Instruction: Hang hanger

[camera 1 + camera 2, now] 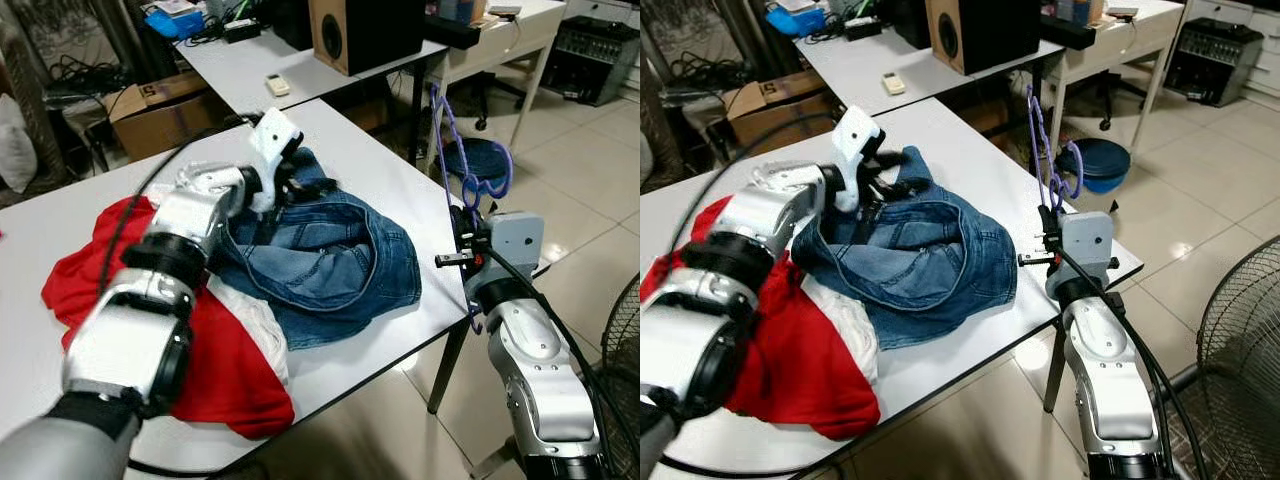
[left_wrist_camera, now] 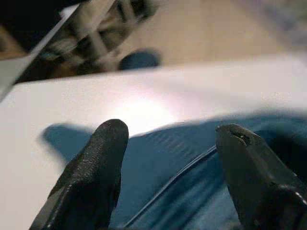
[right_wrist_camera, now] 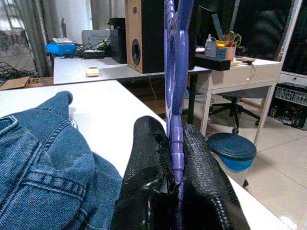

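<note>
Purple plastic, the hanger (image 1: 462, 150) stands upright in my right gripper (image 3: 175, 179), its stem pinched tight between my two black fingers (image 3: 144, 167). It rises straight up from my wrist, one shoulder end high, beside the right edge of the white table (image 1: 400, 190) and over open floor (image 1: 590, 200). My right arm sits just off the table's near right corner.

My left gripper (image 2: 168, 158) reaches across the table to the far side of the jeans (image 1: 330, 260). Its fingers (image 2: 93, 172) are spread apart with nothing between them, hovering just above the denim where it meets bare tabletop. The jeans lie crumpled mid-table, partly over a red garment (image 1: 220, 370) and a bit of white cloth (image 1: 255, 320) toward my left.

Room: the table's right edge runs diagonally away from me, and beyond it the tiled floor lies free out to a round blue thing (image 1: 480, 160) near a chair base. A fan's wire guard (image 1: 1240, 340) stands close on my right, near my elbow. Behind my table a second white table (image 1: 250, 65) carries a wooden speaker (image 1: 355, 30) and a small remote (image 1: 277, 86); a white desk (image 1: 500, 30) stands to its right.

Writing: a cardboard box (image 1: 160, 105) on the floor to the left bears dark print I cannot read clearly.
</note>
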Available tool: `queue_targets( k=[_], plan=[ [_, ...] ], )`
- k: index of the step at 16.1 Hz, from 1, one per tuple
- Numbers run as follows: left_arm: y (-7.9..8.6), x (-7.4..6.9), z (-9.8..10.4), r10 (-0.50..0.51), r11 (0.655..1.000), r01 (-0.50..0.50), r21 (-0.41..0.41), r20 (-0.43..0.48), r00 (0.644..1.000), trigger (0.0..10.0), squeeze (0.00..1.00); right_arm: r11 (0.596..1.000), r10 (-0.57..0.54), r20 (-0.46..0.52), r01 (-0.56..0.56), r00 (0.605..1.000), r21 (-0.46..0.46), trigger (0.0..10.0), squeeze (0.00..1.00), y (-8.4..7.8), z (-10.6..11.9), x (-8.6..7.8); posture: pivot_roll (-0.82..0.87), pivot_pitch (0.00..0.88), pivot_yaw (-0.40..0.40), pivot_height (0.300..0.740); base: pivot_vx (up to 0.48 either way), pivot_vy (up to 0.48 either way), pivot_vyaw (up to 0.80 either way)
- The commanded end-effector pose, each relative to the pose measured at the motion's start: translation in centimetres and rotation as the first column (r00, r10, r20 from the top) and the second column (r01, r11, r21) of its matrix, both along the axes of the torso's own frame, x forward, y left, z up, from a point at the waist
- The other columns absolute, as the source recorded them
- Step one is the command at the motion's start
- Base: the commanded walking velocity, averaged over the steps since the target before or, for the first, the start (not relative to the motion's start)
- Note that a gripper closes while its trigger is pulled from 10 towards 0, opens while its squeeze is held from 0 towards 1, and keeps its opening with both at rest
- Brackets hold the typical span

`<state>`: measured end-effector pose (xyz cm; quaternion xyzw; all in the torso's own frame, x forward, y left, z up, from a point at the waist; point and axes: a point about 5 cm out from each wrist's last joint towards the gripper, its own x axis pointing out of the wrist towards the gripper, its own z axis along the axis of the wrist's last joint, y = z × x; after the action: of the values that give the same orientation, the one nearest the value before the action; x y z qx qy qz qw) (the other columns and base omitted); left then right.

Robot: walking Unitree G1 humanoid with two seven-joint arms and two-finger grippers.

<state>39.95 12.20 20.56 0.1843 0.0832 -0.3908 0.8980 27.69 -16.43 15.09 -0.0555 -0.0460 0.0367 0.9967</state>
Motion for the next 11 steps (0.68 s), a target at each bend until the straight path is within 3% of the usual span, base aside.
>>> queue_targets(
  k=[1, 2, 3, 6, 7, 9, 11],
  plan=[
    [0.3, 0.3, -0.4, 0.027, 0.995, -0.028, 0.091, 0.011, 1.0, 10.0, 0.0, 1.0, 0.017, -0.009, -0.017, 1.0, -0.004, 10.0, 0.0, 0.6, -0.2, 0.3, -0.2, 0.0, 0.193, 0.74, 0.0, 0.0, 0.0],
    [0.2, 0.4, -0.5, 0.041, 0.997, -0.04, 0.069, -0.017, 0.999, 10.0, 0.0, 1.0, 0.015, -0.009, -0.015, 1.0, -0.005, 10.0, 0.0, 0.6, -0.2, 0.2, -0.2, 0.0, 0.2, 0.74, 0.0, 0.0, 0.0],
    [0.3, 0.6, -0.7, 0.071, 0.996, -0.069, 0.064, -0.033, 0.997, 10.0, 1.0, 1.0, 0.01, -0.01, -0.01, 1.0, -0.006, 10.0, 0.0, 0.5, -0.2, 0.0, -0.22, 0.0, 0.213, 0.74, 0.0, 0.0, 0.0],
    [1.3, 0.8, -1.0, 0.15, 0.988, -0.151, -0.014, -0.065, 0.987, 10.0, 1.0, 1.0, -0.006, -0.018, 0.006, 1.0, -0.008, 10.0, 0.0, 0.2, -0.5, -0.7, -0.24, 0.0, 0.235, 0.74, 0.0, 0.0, 0.0],
    [1.6, 0.7, -1.3, 0.151, 0.988, -0.154, -0.023, -0.089, 0.984, 10.0, 0.0, 1.0, -0.017, -0.022, 0.016, 1.0, -0.006, 10.0, 0.0, 0.0, -0.6, -1.0, -0.24, 0.0, 0.241, 0.74, 0.0, 0.0, 0.0],
    [1.8, 0.7, -1.7, 0.181, 0.983, -0.182, -0.005, -0.089, 0.979, 10.0, 0.0, 1.0, -0.025, -0.025, 0.025, 0.999, -0.005, 10.0, 0.0, -0.2, -0.6, -1.2, -0.24, 0.0, 0.242, 0.74, 0.0, 0.0, 0.0],
    [2.7, 0.7, -3.3, 0.313, 0.942, -0.309, 0.132, -0.009, 0.95, 10.0, 0.0, 1.0, -0.028, -0.027, 0.028, 0.999, -0.002, 10.0, 0.0, -0.1, -0.6, -1.2, -0.25, 0.0, 0.241, 0.74, 0.0, 0.0, 0.0]
  ],
)
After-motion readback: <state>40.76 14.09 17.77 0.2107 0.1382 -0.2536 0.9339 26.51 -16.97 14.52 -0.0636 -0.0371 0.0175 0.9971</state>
